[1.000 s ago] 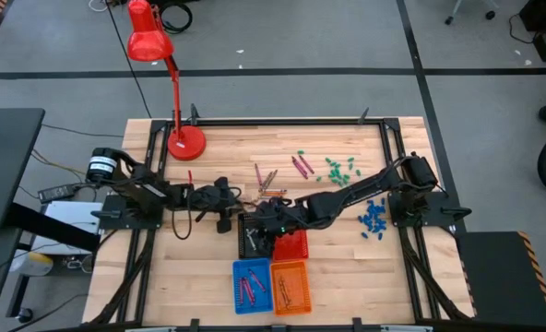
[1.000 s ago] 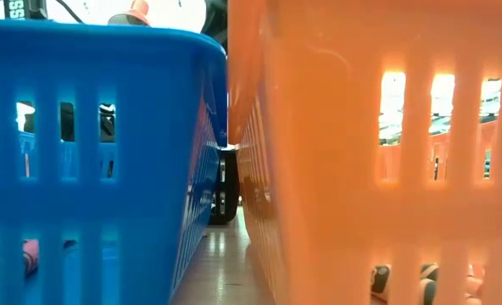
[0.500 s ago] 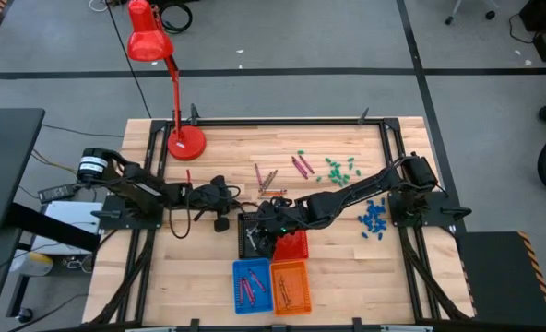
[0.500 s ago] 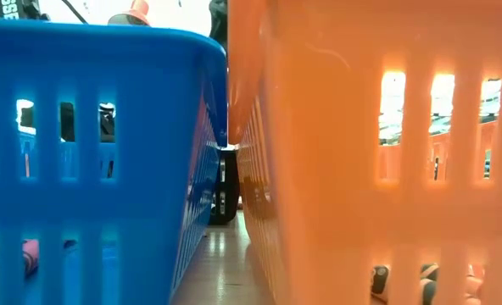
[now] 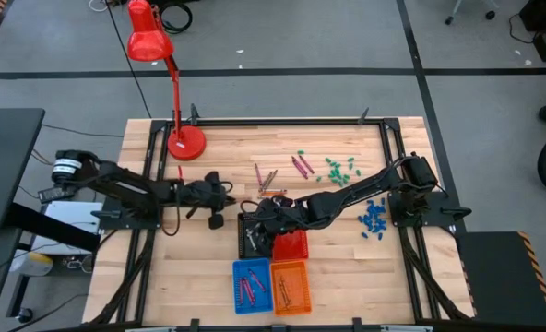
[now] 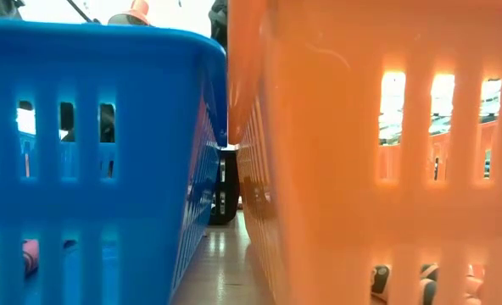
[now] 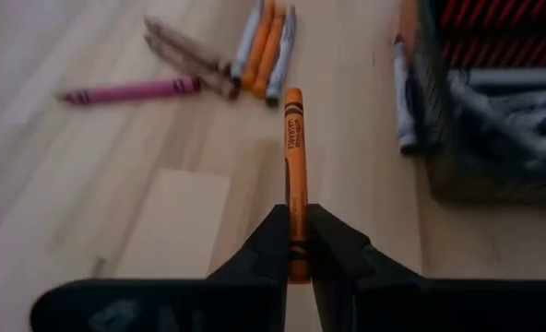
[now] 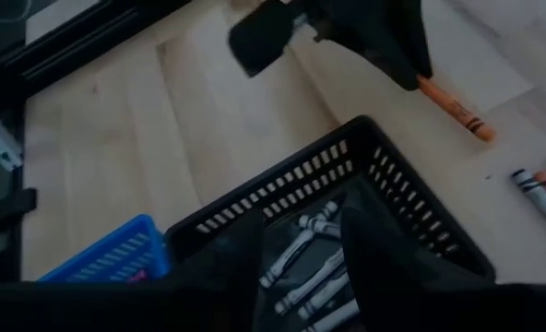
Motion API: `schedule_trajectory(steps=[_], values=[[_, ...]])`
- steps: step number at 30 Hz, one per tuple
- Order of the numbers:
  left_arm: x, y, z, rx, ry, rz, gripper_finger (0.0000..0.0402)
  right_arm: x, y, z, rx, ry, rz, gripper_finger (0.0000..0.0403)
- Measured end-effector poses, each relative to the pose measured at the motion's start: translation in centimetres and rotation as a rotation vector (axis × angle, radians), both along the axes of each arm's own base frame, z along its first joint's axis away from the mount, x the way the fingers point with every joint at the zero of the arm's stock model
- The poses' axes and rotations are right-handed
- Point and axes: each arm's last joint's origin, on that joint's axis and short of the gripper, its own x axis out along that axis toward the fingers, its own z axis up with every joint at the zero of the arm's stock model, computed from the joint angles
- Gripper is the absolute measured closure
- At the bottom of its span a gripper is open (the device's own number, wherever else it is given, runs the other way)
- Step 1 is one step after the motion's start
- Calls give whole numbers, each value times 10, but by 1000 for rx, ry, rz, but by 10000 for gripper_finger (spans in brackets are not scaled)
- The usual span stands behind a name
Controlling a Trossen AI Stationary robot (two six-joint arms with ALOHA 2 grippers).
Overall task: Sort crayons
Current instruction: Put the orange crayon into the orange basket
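Crayons (image 7: pixel 255 46) are seen as thin, paper-wrapped sticks scattered on the wooden table (image 5: pixel 347 249). One orange crayon (image 7: pixel 295 157), with a dark band near its held end and small print on its wrapper, is pinched by that end between the closed fingers of the left gripper (image 7: pixel 296 242), left of the table's middle. Beyond its tip a small cluster is laid side by side: grey, orange and brownish sticks, with a pink-purple one (image 7: pixel 130 90) lying apart to one side. Grey crayons (image 8: pixel 301 263) are piled in the black basket (image 8: pixel 411 207) near the middle of the table, and the right gripper (image 8: pixel 301 249) is held just above it with its fingers spread, nothing between them. To the right of the black basket a red basket (image 5: pixel 291 245) is set, and at the near edge a blue basket (image 5: pixel 252 285) and an orange basket (image 5: pixel 290 287) stand side by side, each with crayons inside. More maroon sticks (image 5: pixel 302 165) lie farther back, beside green pieces (image 5: pixel 338 169); blue pieces (image 5: pixel 373 219) are grouped at the right.
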Motion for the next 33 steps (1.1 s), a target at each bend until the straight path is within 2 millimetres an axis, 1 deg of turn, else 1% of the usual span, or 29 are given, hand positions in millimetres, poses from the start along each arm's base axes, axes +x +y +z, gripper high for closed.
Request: schedule_trajectory(steps=[4,8,11,16,21,23,27,30,33], values=[[-1,0,13,26,-70,4,366,0,-2,1,-60,-15,-62,251],[-3,1,26,66,-147,26,366,1,-6,2,-168,-42,-124,250],[-4,1,40,70,-248,29,366,3,-6,7,-259,-92,-162,246],[-7,1,66,90,-435,26,366,4,3,16,-428,-174,-246,243],[-11,-2,88,116,-613,-2,365,2,13,27,-595,-253,-387,243],[-12,-5,94,126,-675,-23,365,4,17,33,-626,-284,-382,243],[-12,-12,100,131,-735,-116,365,6,26,46,-666,-366,-336,243],[-14,-17,100,138,-760,-163,365,7,30,52,-693,-403,-303,243],[-18,-19,97,135,-803,-173,365,8,31,55,-692,-429,-268,243]])
